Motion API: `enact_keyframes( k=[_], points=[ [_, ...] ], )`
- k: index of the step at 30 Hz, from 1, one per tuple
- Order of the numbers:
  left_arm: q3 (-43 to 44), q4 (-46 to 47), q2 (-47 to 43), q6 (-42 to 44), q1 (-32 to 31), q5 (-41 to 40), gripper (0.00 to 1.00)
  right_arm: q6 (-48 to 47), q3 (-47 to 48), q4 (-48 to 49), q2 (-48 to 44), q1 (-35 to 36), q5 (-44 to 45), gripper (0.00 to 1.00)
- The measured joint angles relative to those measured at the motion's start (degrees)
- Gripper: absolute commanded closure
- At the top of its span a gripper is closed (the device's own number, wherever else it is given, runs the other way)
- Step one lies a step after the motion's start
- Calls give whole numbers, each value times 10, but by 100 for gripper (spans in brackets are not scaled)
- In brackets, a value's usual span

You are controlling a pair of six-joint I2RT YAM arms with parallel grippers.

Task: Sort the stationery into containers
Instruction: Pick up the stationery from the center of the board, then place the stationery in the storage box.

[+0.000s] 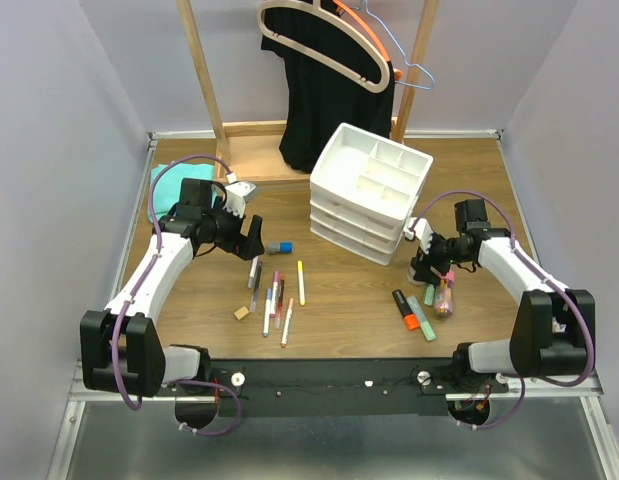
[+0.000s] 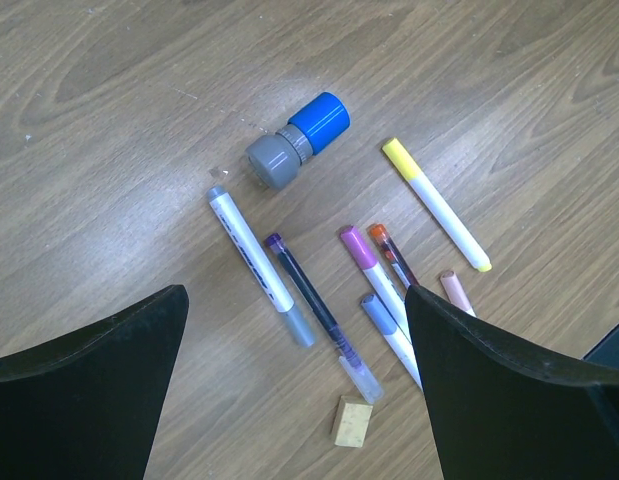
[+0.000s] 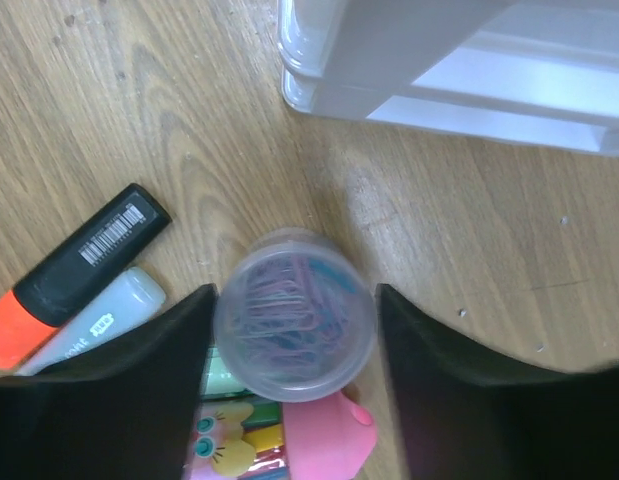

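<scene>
The white three-drawer organiser (image 1: 369, 190) with its divided top tray stands at the back centre. My right gripper (image 1: 429, 272) (image 3: 295, 290) straddles the clear bottle (image 3: 294, 315) of paper clips, which stands beside a pink-capped bottle. The left finger lies against it and a sliver of gap shows at the right finger. Beside them lie the orange highlighter (image 3: 74, 270) and green highlighter (image 3: 99, 320). My left gripper (image 1: 251, 235) (image 2: 294, 290) hangs open above the pens (image 2: 259, 265), with the blue-capped tube (image 2: 297, 140), yellow marker (image 2: 436, 205) and tan eraser (image 2: 352, 421) nearby.
A teal folded cloth (image 1: 167, 190) lies at the back left behind my left arm. A wooden rack (image 1: 214, 100) with hangers and a black garment (image 1: 329, 90) stands behind the organiser. The organiser's lower corner (image 3: 459, 60) is close ahead of my right gripper.
</scene>
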Motion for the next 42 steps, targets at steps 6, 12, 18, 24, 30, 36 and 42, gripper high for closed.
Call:
enact_keyframes(
  k=[6,12,18,24,30,36,42],
  points=[
    [0,1,0,-1,2,0,1,1,3,-3,1,0,5,70],
    [-2,8,0,-2,2,1,1,9,63,-87,-31,0,13,78],
    [-3,27,0,-5,2,7,1,32,252,-193,-105,0,-2,84],
    [-3,54,0,-15,2,21,1,109,432,-213,-99,0,-33,85],
    [-14,86,0,-33,2,31,1,259,553,-142,7,6,-53,85],
    [-23,105,0,-42,0,33,1,344,612,-84,125,74,-40,85],
    [-24,138,1,-53,-5,25,1,391,656,-64,181,168,-10,85]
  ],
)
